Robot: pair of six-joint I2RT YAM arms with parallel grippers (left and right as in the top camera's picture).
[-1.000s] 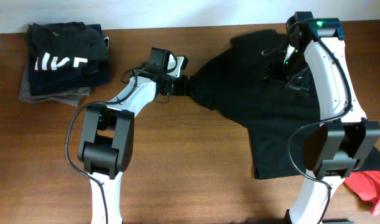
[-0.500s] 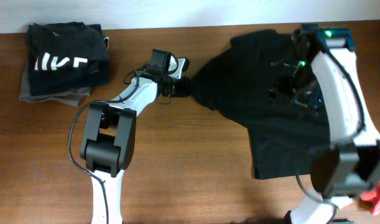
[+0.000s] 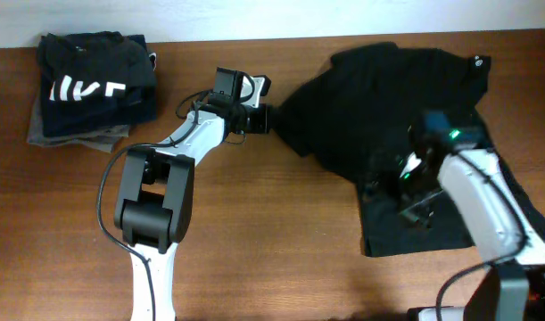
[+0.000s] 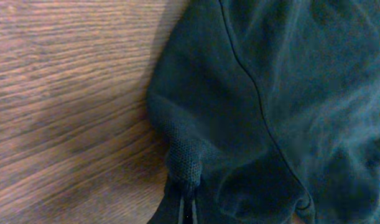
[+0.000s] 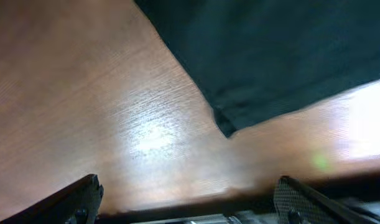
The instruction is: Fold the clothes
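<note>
A black shirt (image 3: 388,116) lies spread over the right half of the wooden table, one sleeve pointing left. My left gripper (image 3: 259,119) is shut on that sleeve's tip. In the left wrist view the black shirt (image 4: 270,93) fills the right side, and a small bunch of its cloth is pinched at my left gripper (image 4: 186,202). My right gripper (image 3: 399,203) hangs open over the shirt's lower part near its front hem. In the right wrist view my right gripper (image 5: 190,205) holds nothing; bare wood lies below it and the shirt's edge (image 5: 270,50) lies ahead.
A stack of folded clothes (image 3: 85,85), a dark top with white lettering uppermost, sits at the table's far left corner. Bare table (image 3: 281,223) lies between the arms and in front of the shirt.
My left gripper has shut on the sleeve tip. My right arm has swung from the shirt's far collar area toward the front, over its lower part, its jaws spreading a little wider.
</note>
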